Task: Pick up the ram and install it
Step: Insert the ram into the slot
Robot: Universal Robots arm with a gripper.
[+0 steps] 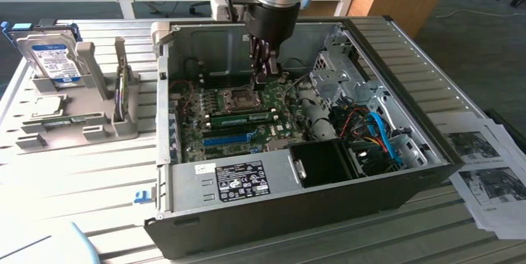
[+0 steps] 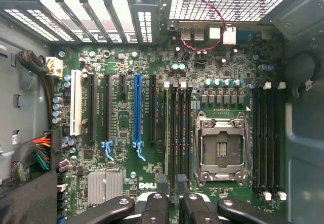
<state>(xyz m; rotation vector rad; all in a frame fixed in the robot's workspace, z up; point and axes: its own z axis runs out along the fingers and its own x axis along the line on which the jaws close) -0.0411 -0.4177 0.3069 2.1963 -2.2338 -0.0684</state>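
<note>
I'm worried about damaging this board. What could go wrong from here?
The gripper hangs near the empty processor socket; a small sideways slip could hit its bare contacts. The green ram stick stands beside that socket, and whether it is fully seated cannot be told, so it may be loose.

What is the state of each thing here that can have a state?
Computer case: open, inside exposed.
CPU socket: empty, no processor in it.
Ram: standing in a motherboard slot, not held.
Gripper: open, empty, above the motherboard.
Hard drive: upright in its holder outside the case.
</note>
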